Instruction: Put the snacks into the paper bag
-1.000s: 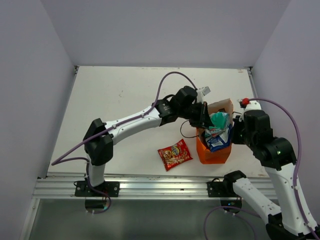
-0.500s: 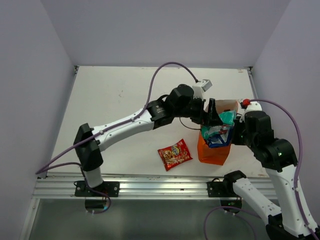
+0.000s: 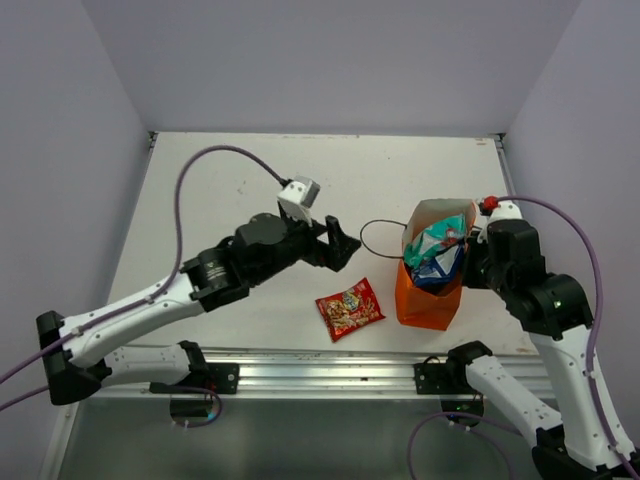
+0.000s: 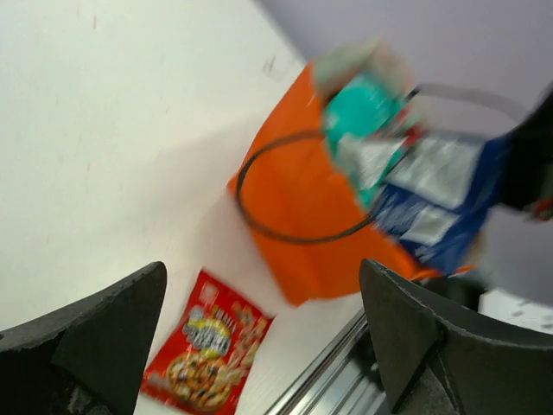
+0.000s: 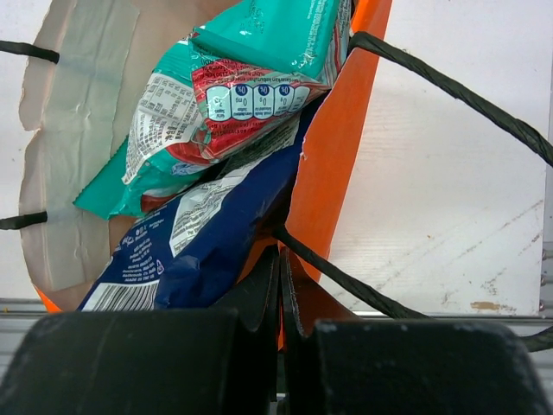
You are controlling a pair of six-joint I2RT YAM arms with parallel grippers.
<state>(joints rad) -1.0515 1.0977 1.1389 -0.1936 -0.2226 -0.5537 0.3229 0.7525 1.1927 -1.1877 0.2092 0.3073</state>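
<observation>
The orange paper bag (image 3: 428,300) stands upright at the right of the table, with a teal packet (image 3: 438,238) and a blue-white packet (image 3: 440,268) sticking out of its open top. My right gripper (image 3: 469,262) is shut on the bag's right wall (image 5: 339,156), fingertips (image 5: 270,275) pressed together over the orange paper beside the blue-white packet (image 5: 194,246) and teal packet (image 5: 259,52). A small red packet (image 3: 350,308) lies flat on the table left of the bag. My left gripper (image 3: 338,243) is open and empty, left of the bag and above the red packet (image 4: 207,354).
A thin dark cord handle (image 3: 378,240) loops out from the bag's left side toward my left gripper. A metal rail (image 3: 300,372) runs along the near table edge. Grey walls close in the table on three sides. A red knob (image 3: 490,204) sits on my right arm's wrist.
My left gripper opened over the bag, left the teal packet inside, and drew back to the left. The right gripper kept its hold on the bag.
</observation>
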